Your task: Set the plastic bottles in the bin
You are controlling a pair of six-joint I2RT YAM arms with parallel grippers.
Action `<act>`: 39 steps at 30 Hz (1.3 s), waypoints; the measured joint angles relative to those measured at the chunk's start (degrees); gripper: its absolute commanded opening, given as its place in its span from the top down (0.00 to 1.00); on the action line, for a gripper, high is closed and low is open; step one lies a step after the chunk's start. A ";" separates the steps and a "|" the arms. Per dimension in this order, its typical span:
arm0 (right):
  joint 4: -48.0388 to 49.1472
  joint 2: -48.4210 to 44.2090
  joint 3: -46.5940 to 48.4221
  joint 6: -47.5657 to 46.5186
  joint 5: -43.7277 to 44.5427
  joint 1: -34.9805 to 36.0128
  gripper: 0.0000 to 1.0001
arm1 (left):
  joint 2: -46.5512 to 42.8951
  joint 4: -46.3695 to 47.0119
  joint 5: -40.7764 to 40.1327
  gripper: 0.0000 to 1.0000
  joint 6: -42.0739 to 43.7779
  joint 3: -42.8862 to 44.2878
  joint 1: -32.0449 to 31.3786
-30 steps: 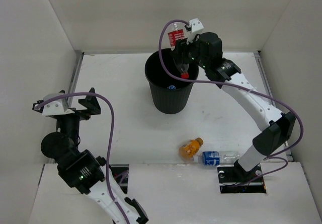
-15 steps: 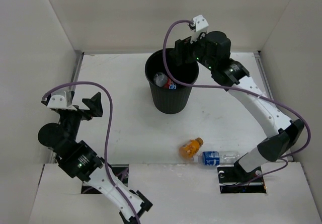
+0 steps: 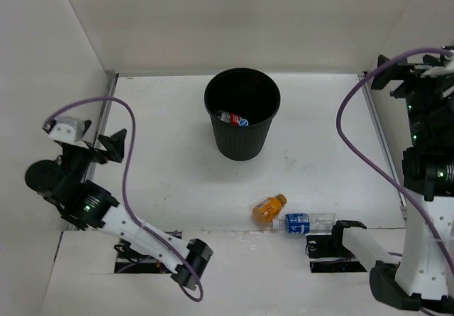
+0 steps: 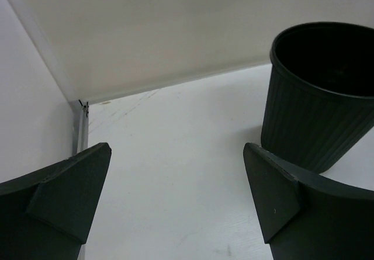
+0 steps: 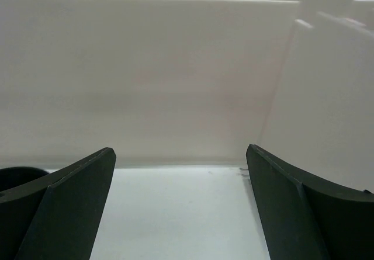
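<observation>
The black bin point(image 3: 241, 144) stands at the back middle of the table, and a clear bottle with a red label point(image 3: 228, 118) lies inside it. A short orange bottle point(image 3: 270, 208) and a clear bottle with a blue label point(image 3: 305, 222) lie side by side near the front edge. My left gripper point(image 3: 106, 144) hovers open at the far left, apart from both. In the left wrist view the open left gripper point(image 4: 176, 148) holds nothing, with the bin point(image 4: 310, 125) to its right. My right gripper point(image 3: 401, 74) is raised at the far right, and in its wrist view the right gripper point(image 5: 180, 149) is open and empty.
White walls close in the table at the back, left and right. A metal strip point(image 4: 82, 128) runs along the left wall's foot. Purple cables loop from both arms. A sliver of the bin's rim point(image 5: 17, 171) shows at the lower left of the right wrist view.
The right gripper opened over the bin and the red-labelled bottle dropped in. That arm then swung away to the far right. The left arm shifted a little to the left.
</observation>
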 measured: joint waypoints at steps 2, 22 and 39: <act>-0.20 -3.58 -2.12 0.52 -0.96 -3.82 0.00 | 6.73 1.73 -1.86 0.00 0.00 1.73 -1.40; -6.93 -11.80 -9.05 4.70 -2.34 -10.69 0.00 | 21.40 -42.10 -52.85 0.00 24.92 23.69 -90.92; -6.69 -15.43 -13.73 8.13 -2.91 -13.11 0.00 | 43.28 -41.86 -71.28 0.00 30.58 20.68 -129.13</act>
